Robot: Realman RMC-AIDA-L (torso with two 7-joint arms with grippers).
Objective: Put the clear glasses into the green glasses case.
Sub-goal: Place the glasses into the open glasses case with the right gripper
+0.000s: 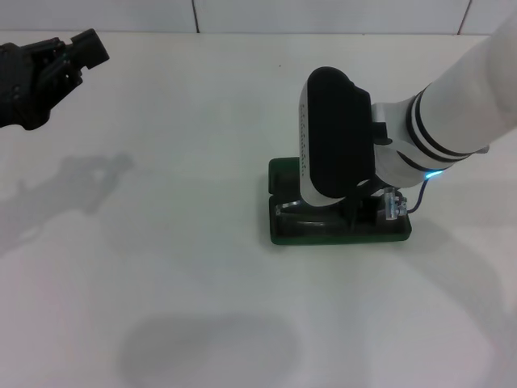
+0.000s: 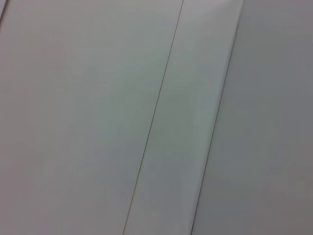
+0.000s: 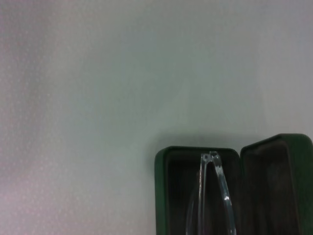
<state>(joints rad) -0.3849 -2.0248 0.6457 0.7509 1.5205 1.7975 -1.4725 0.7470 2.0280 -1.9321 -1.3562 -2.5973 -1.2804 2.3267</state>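
The green glasses case point(image 1: 281, 236) lies open on the white table, right of centre, with its dark lining showing. The clear glasses point(image 1: 300, 212) rest inside the case's tray. In the right wrist view their thin clear arms point(image 3: 216, 193) run along the dark tray of the case point(image 3: 160, 196), and the lid point(image 3: 279, 186) stands up beside it. My right gripper point(image 1: 359, 206) hangs directly over the case, largely hidden behind its own black and white wrist housing. My left gripper point(image 1: 74, 50) is raised at the far left, away from the case, closed and holding nothing.
The white table point(image 1: 161, 267) stretches around the case, with arm shadows on its left and front. A tiled wall edge point(image 1: 194, 16) runs along the back. The left wrist view holds only pale panels with seams point(image 2: 156, 117).
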